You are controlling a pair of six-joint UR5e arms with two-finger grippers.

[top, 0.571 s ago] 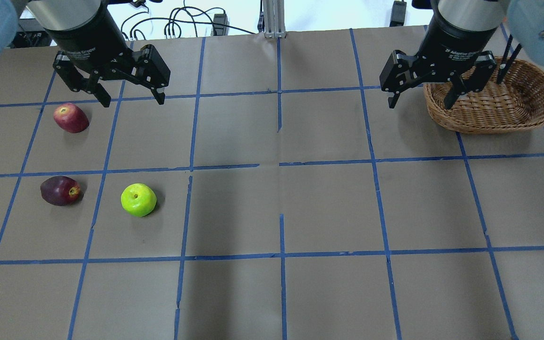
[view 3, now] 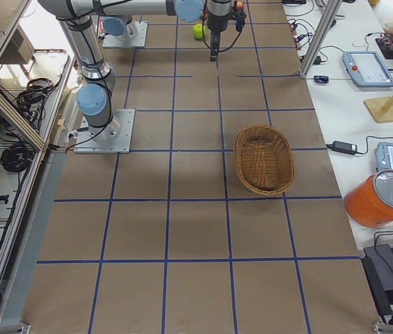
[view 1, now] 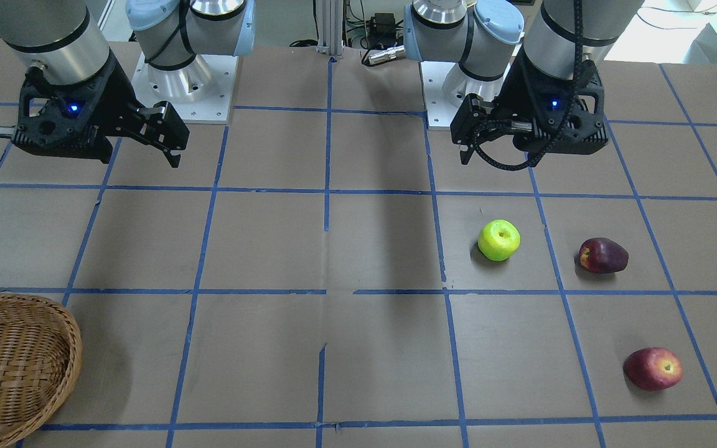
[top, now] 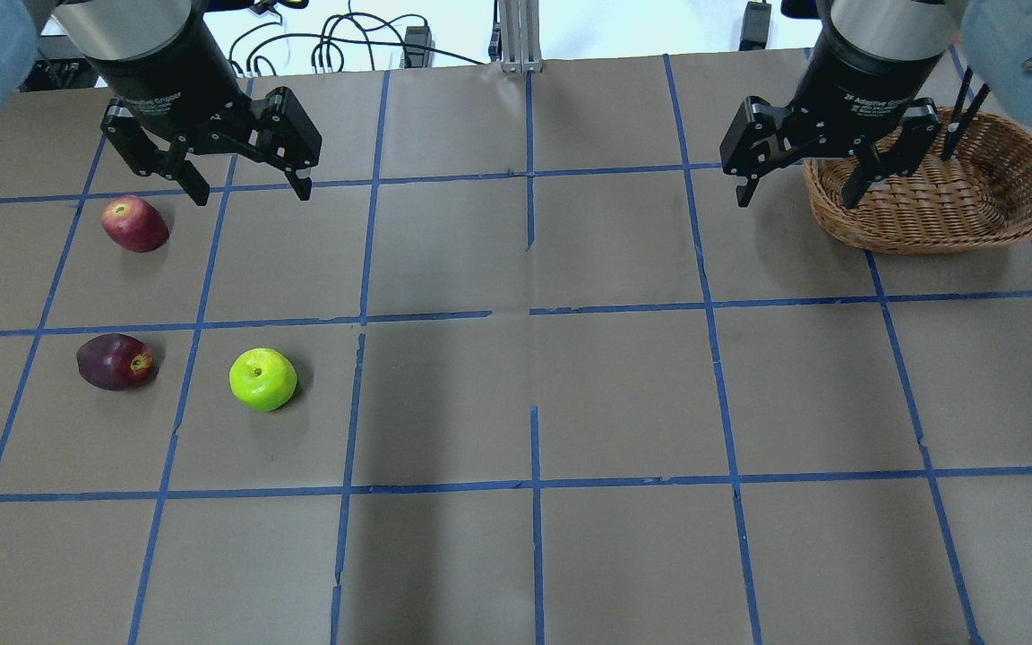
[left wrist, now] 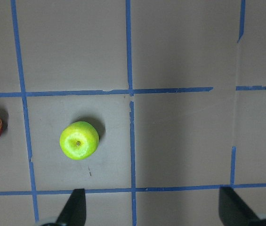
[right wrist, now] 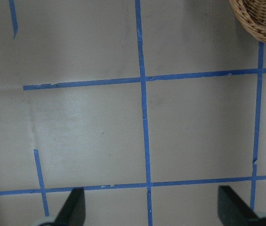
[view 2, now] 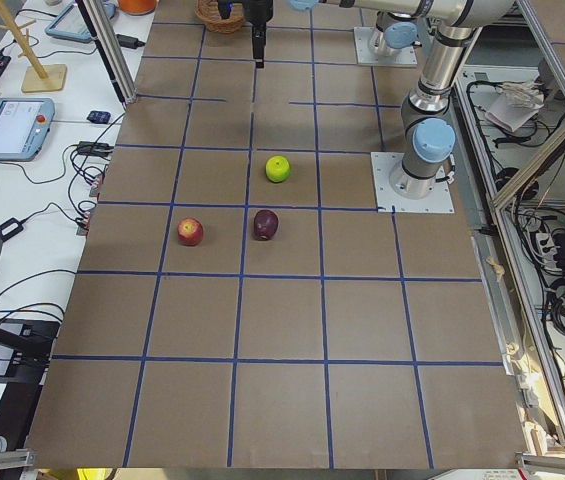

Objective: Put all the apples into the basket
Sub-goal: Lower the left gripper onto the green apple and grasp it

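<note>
Brown table (top: pixel 623 394) gridded with blue tape (top: pixel 632 482). A bright yellow-green apple (top: pixel 262 379), a dark maroon apple (top: pixel 115 361) (yellowish around its stem), a red apple (top: pixel 134 223), and a light-brown woven basket (top: pixel 928 215).

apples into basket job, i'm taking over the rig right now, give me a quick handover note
Left claw: open, empty, raised over the table, touching no apple.
Right claw: open, empty, raised beside the basket.
Apples: all three lie on the table's left half, apart from each other. The red apple is farthest from the robot; the maroon apple and yellow-green apple are nearer.
Basket: on the right side, empty.
Done: nothing. Left: all three apples.
</note>
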